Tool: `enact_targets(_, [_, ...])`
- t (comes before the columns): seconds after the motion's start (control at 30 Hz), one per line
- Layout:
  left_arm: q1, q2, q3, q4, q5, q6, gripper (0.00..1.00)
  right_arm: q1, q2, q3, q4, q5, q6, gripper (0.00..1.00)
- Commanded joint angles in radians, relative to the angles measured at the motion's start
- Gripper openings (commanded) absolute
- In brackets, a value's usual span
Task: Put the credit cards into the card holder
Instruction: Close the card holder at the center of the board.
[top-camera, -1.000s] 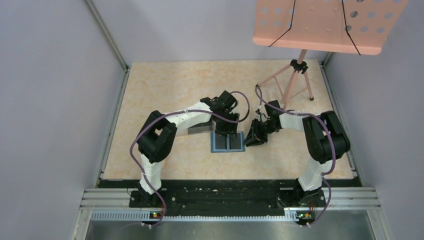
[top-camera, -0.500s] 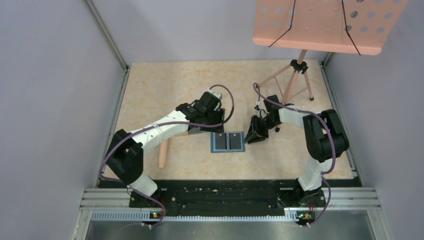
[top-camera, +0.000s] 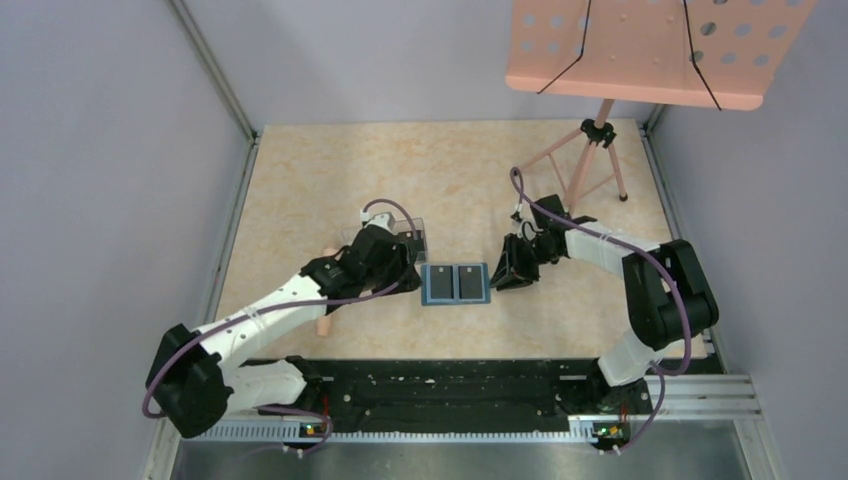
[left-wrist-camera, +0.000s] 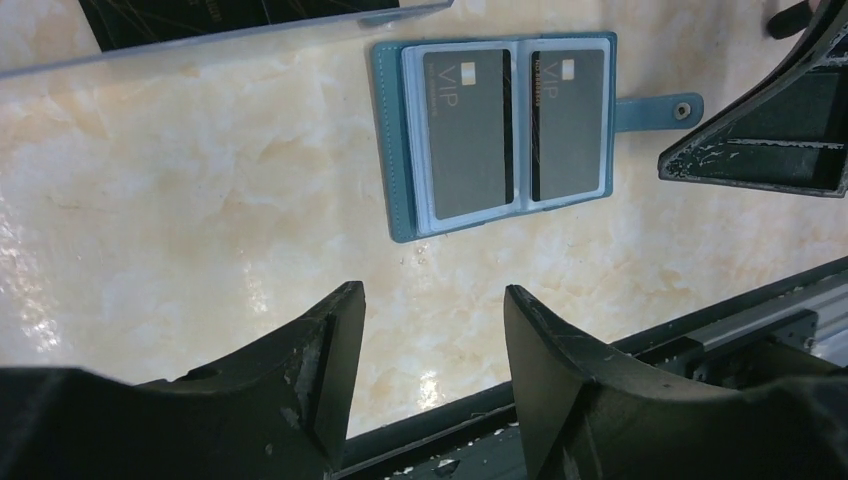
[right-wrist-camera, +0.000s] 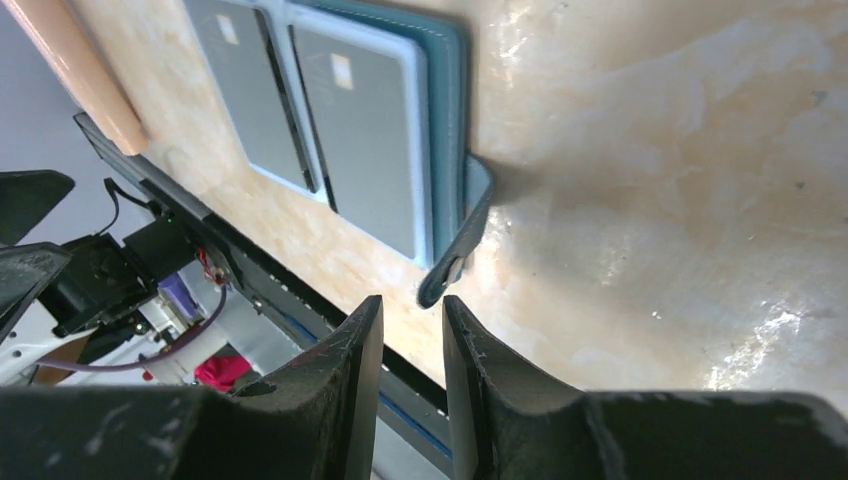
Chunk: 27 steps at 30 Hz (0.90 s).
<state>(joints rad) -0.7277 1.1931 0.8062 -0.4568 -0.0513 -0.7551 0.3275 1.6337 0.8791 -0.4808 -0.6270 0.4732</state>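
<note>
Card holder (top-camera: 456, 284) lies opened flat near the middle of the table (top-camera: 330, 180), between the two hands, inner faces up. Credit cards (left-wrist-camera: 467, 135): two dark ones, one seated in each light-blue inner pocket, side by side and apart at the fold. Both are marked "VIP" and carry a small pale chip.

The holder's closing strap (left-wrist-camera: 655, 108), with its snap button (left-wrist-camera: 684, 110), projects from the edge facing the right arm. In the right wrist view the strap curls up off the table.

Left hand (left-wrist-camera: 432, 295): just beside the holder's left edge, clear of it. Its fingers are spread wide over bare table and grip nothing.

Right hand (right-wrist-camera: 412, 300): low at the strap side, with the fingers parted by a narrow gap. The strap tip sits at the mouth of that gap. Nothing is seen pinched between the fingers, and contact with the strap cannot be confirmed.

Clear box (left-wrist-camera: 230, 25) with dark contents lies just beyond the left hand, near the holder's far left corner.
</note>
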Motion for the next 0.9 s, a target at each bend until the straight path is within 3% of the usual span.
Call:
enact_targets(0.0, [0.004, -0.080, -0.078, 0.119, -0.020, -0.101, 0.59, 0.021, -0.073, -0.009, 0.054, 0.004, 0.015, 0.29])
enact_targets(0.23, [0.013, -0.060, -0.100, 0.153, 0.088, -0.113, 0.60, 0.028, -0.087, -0.021, 0.070, 0.001, 0.012, 0.29])
enact_targets(0.63, [0.119, 0.166, -0.130, 0.303, 0.328, -0.144, 0.60, 0.049, -0.057, -0.002, 0.110, -0.011, 0.027, 0.28])
enact_targets(0.87, [0.149, 0.283, -0.084, 0.324, 0.340, -0.144, 0.59, 0.082, 0.012, 0.042, 0.131, -0.038, 0.029, 0.22])
